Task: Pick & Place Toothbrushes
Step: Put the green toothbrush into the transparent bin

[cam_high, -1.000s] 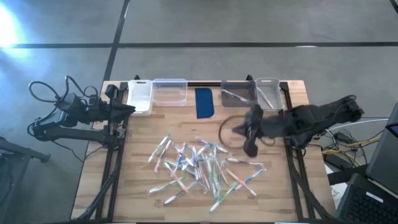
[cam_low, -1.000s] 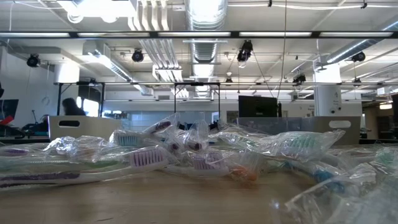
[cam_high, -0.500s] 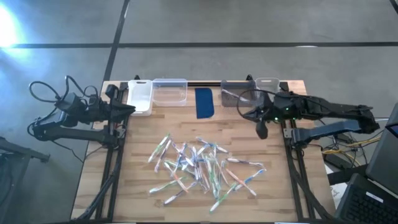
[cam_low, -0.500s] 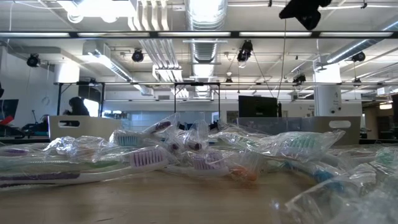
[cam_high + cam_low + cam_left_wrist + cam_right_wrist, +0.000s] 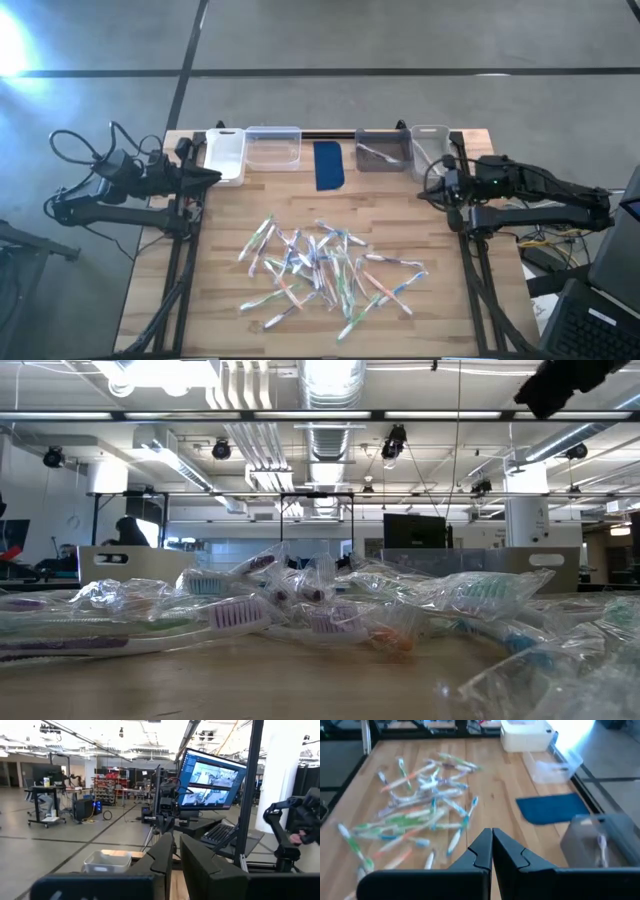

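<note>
Between picks, I'd say: right gripper [image 5: 447, 190] sits at the desk's [image 5: 230, 225] 3 o'clock edge, jaws together, empty. Left gripper [image 5: 176, 852] waits at 9, jaws nearly together, empty. Toothbrushes [image 5: 325, 272] piled toward 6. Next: reach, open, grab one.

High view: toothbrushes [image 5: 325, 270] lie overlapped in one heap, so a count is not possible and lower ones are partly covered. Contents of the grey bin [image 5: 382, 153] too small to identify beyond one thin stick. Low view: near wrappers blurred; right arm [image 5: 570, 382] cut off by the top edge, gripper partly visible there. Right wrist view: grey bin and the stick inside blurred. Left wrist view: white bin [image 5: 107, 862] partly hidden behind the fingers [image 5: 162, 857].
</note>
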Controlling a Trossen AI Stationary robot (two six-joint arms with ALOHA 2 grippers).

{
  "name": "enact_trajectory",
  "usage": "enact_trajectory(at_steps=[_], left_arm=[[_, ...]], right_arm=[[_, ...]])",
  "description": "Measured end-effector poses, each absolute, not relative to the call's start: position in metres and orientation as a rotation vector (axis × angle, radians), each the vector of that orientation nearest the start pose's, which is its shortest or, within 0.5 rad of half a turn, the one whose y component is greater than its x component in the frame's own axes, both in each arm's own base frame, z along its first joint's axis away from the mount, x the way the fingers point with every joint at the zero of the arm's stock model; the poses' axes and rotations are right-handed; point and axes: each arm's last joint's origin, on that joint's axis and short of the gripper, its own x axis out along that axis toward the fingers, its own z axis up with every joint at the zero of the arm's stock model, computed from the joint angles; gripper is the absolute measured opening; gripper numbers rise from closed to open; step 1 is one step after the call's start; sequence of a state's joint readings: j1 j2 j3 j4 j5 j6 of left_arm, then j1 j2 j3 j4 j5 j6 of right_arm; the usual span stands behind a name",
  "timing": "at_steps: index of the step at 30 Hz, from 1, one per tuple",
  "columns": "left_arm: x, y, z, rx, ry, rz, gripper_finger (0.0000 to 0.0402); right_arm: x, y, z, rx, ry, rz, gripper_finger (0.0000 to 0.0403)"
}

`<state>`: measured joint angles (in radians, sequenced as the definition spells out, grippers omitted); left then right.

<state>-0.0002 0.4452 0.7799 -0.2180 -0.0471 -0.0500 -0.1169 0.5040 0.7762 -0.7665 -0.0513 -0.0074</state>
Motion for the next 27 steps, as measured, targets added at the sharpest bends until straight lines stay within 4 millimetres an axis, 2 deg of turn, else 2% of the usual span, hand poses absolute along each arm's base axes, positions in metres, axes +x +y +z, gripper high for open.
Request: enact_trajectory(at_steps=[4, 9, 15, 24, 27], left_arm=[[0.091, 0.001, 0.366, -0.064, -0.123, 0.043, 0.0042], [0.095, 0.001, 0.367, -0.096, -0.128, 0.042, 0.0042], [0.098, 0.001, 0.367, -0.154, -0.13, 0.041, 0.0042], [0.099, 0.001, 0.381, -0.141, -0.273, 0.023, 0.0042], [0.103, 0.001, 0.382, -0.141, -0.279, 0.02, 0.0057]], right_arm=[[0.079, -0.009, 0.301, 0.013, 0.528, -0.109, 0.0008], [0.071, -0.009, 0.299, 0.002, 0.523, -0.143, 0.0008], [0.07, -0.009, 0.3, 0.001, 0.515, -0.144, 0.0008], [0.07, -0.009, 0.299, 0.001, 0.517, -0.144, 0.0008], [0.07, -0.009, 0.299, 0.002, 0.517, -0.144, 0.0008]])
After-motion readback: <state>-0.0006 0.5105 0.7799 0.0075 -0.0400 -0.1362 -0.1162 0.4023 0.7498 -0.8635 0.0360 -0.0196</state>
